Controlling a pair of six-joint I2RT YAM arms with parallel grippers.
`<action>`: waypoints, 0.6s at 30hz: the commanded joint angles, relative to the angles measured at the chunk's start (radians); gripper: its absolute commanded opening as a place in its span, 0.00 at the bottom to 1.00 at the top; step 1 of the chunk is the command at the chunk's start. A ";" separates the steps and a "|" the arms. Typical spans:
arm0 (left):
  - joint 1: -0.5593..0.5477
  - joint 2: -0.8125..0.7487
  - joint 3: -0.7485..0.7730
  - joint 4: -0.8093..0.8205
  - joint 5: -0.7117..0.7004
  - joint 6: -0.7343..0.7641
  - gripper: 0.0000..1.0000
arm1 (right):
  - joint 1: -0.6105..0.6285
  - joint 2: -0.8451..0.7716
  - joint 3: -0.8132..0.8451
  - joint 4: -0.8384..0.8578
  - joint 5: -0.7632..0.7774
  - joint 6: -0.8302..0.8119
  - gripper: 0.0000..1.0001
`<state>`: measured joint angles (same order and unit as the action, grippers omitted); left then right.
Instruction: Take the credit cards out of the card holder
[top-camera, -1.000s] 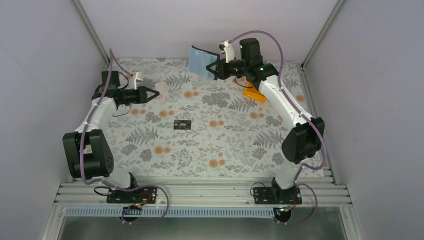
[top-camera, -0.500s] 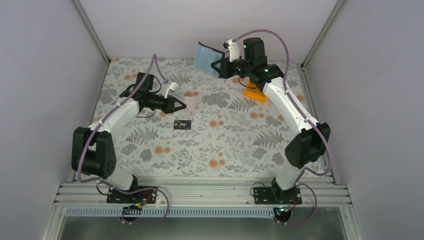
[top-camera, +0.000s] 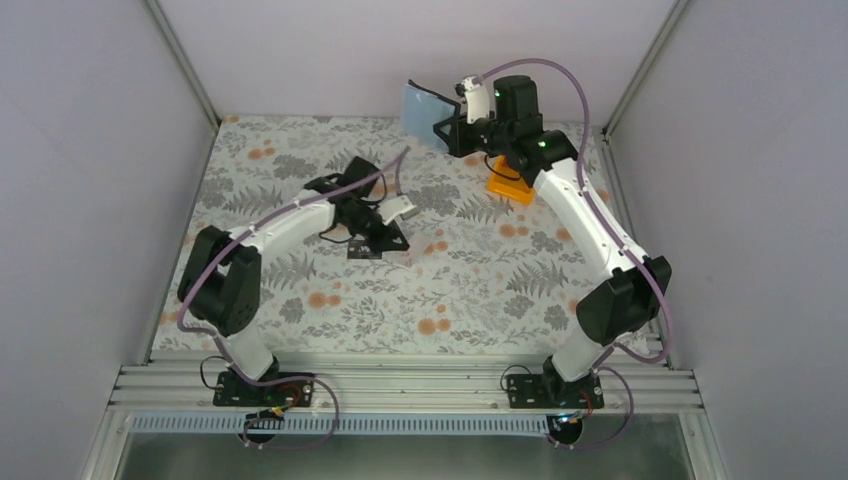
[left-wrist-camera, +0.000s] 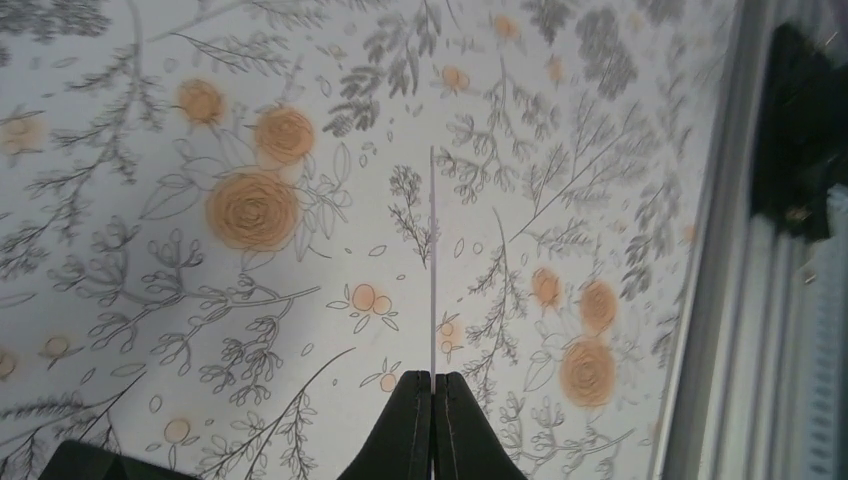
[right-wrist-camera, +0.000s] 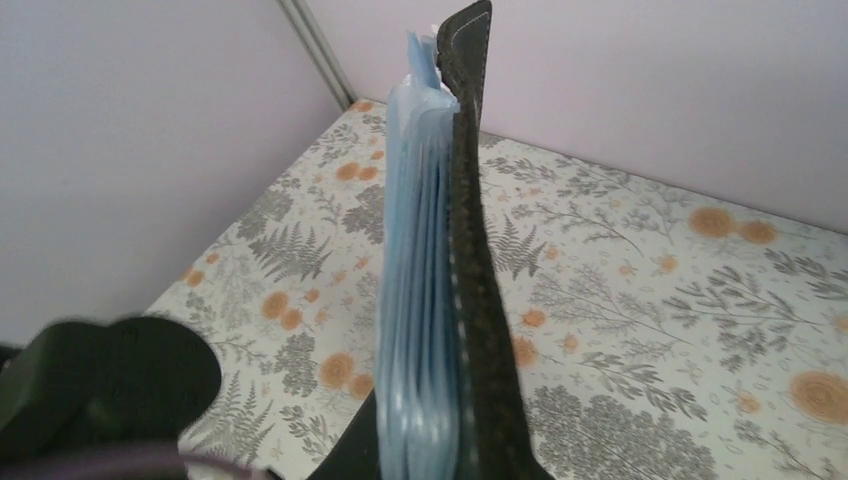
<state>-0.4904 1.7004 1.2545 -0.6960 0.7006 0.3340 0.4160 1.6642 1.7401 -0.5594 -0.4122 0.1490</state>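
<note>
The right gripper is clamped on the card holder, which is held aloft near the back wall with its blue sleeves beside the black cover. The left gripper is closed, pinching a credit card edge-on over the floral table. It is just beside the black card, whose white marks are illegible.

The table carried a floral cover of grey ferns and orange blooms. A black card lay flat near its middle, a little toward the left edge. An orange bin sat toward the far right corner, partly hidden.
</note>
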 joint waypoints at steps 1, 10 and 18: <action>-0.108 0.040 0.077 -0.091 -0.240 0.106 0.02 | -0.011 -0.055 -0.002 -0.015 0.091 -0.016 0.04; -0.239 0.232 0.352 -0.296 -0.653 0.323 0.02 | -0.020 -0.072 -0.003 -0.031 0.152 -0.050 0.04; -0.340 0.376 0.491 -0.421 -0.794 0.435 0.02 | -0.026 -0.093 0.014 -0.089 0.339 -0.054 0.04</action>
<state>-0.7986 2.0178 1.6783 -1.0161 0.0132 0.6891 0.4019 1.6196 1.7378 -0.6289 -0.2054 0.1104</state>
